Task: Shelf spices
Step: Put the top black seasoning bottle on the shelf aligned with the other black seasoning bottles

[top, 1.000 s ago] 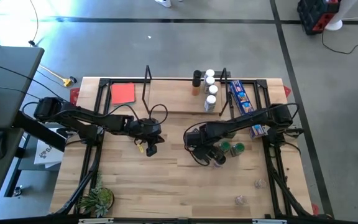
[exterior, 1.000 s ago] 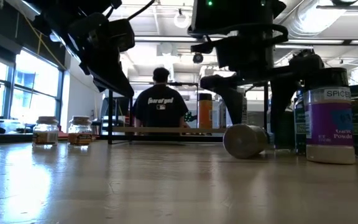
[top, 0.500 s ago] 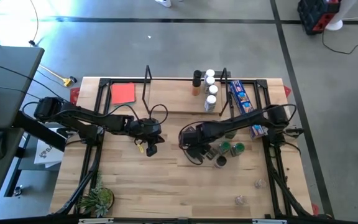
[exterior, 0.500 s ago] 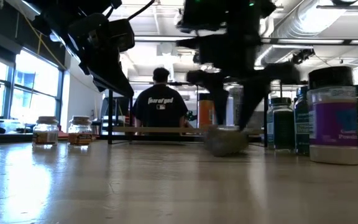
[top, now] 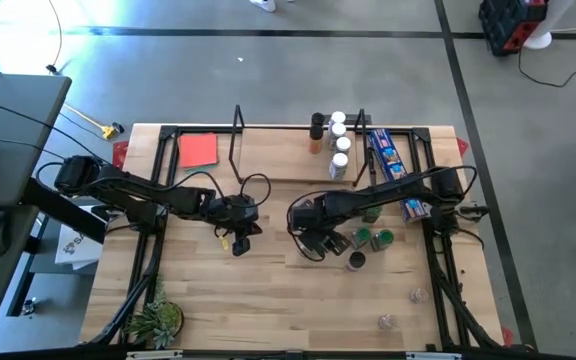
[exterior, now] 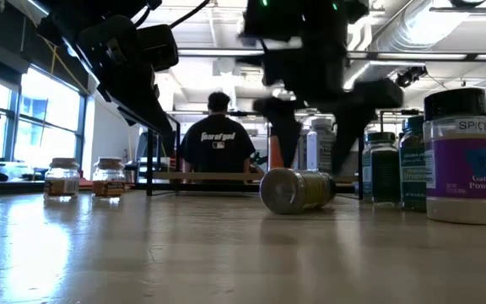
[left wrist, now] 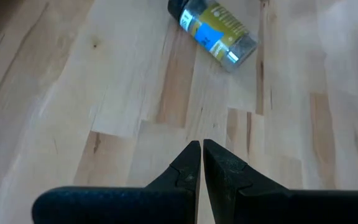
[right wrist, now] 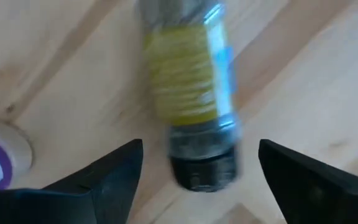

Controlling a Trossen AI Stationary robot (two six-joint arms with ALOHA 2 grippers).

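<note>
The shelf (top: 298,150) sits along the far edge of the table (top: 268,300). About 5 spice jars (top: 338,145) already stand on it in a group near its right end. I think that is 5, but they are small from above.

More jars wait on the table. A yellow-label jar (right wrist: 188,93) with a black lid lies on its side near the middle of the table. The right gripper (right wrist: 197,168) hangs just over it with its fingers spread wide, 1 on each side of the jar. It does not hold the jar yet. The jar looks blurry, so it may be rolling.

A few jars with green lids (top: 368,238) stand close by, toward the right edge. A purple-label jar (exterior: 458,160) stands with them. 2 small clear jars (exterior: 78,177) stand apart, near the front right corner of the table.

The left gripper (left wrist: 201,158) waits over the middle of the table, left of the lying jar, with its fingers pressed together and nothing in them.

So the job is only partly done. About 5 jars are shelved, and most of the jars are still on the table. The lying jar looks like the next one to go.
</note>
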